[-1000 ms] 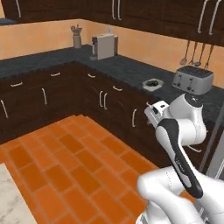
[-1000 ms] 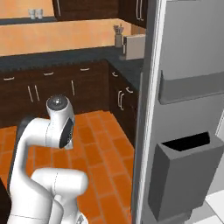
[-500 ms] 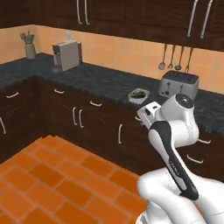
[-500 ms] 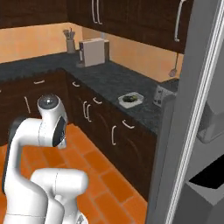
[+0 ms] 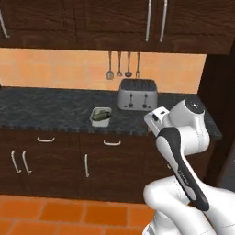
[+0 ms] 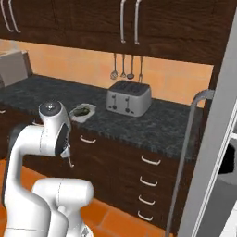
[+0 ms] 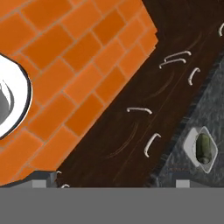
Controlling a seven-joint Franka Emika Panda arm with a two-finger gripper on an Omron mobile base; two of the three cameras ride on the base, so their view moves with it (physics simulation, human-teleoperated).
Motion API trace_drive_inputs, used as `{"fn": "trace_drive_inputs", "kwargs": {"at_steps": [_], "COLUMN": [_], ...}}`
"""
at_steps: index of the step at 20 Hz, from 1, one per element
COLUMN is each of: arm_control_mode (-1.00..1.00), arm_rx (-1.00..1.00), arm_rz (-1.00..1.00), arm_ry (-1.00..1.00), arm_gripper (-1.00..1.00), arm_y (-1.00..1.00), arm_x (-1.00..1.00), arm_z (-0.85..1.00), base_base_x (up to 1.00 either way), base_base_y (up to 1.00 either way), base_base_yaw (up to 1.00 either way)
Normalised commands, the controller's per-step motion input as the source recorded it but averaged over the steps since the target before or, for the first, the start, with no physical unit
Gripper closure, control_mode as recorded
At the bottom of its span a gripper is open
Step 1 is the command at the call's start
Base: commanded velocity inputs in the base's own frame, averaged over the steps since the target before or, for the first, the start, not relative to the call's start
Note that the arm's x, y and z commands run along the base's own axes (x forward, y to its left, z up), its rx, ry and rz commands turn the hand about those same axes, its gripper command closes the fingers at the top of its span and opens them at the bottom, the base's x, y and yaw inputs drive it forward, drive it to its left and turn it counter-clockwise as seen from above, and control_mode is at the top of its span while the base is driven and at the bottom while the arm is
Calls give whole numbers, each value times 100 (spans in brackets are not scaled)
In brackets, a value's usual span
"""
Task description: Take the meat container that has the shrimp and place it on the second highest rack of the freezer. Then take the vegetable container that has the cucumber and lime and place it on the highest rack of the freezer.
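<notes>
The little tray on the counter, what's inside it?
Inside the small tray lies a dark green cucumber. I cannot tell whether a lime sits in there too.

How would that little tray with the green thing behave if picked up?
The tray looks shallow and rigid, so probably light and stiff. The cucumber lies loose inside as a round cylinder, so it may roll if the tray tilts.

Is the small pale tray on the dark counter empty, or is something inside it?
Not empty. The small pale tray holds a dark green piece, seen in the hand view.
</notes>
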Motion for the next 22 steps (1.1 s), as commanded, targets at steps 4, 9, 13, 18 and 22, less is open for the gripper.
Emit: {"fn": "trace_drive_inputs", "kwargs": {"at_steps": [4,9,13,18,22], "arm_control_mode": [100,100,-100,-100,-100], "arm_rx": [0,0,-3,0,0], "arm_rz": [0,0,-6,0,-2], "arm_ry": [0,0,3,12,25], "arm_gripper": [-100,-100,-100,-100,-100], "arm_y": [0,0,18,-22,-22], "arm_x": [0,0,11,0,15], "arm_z": [0,0,-10,-20,-51], "base_base_x": [79,73,23,0,0], "base_base_y": [100,98,35,0,0], "base_base_yaw": [-52,-39,-12,0,0]}}
